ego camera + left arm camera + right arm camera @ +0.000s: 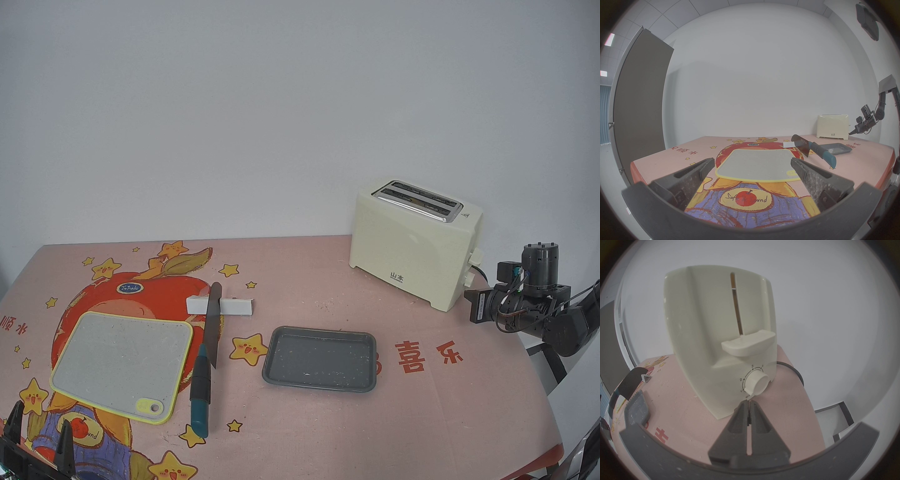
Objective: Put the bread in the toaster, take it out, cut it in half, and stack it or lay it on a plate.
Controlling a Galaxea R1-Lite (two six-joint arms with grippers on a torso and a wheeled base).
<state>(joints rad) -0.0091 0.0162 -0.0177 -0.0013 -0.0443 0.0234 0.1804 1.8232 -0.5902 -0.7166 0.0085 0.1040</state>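
Note:
A cream toaster (412, 250) stands at the back right of the table, and nothing sticks up out of its two top slots (417, 201). Its side lever (748, 342) sits low in its track, above a round dial (755, 383). My right gripper (749, 403) is shut with nothing in it, its tips just under that dial; it hangs by the toaster's right end (470, 300). My left gripper (753, 165) stands open over the table's front left corner (39, 426), short of the cutting board (122, 365). A teal-handled knife (206, 362) lies beside the board.
A dark rectangular tray (320, 358) with crumbs lies mid-table, in front of the toaster. The knife's blade rests across a small white block (234, 307). The toaster's black cord (792, 371) runs off behind it. The table edge is close on the right.

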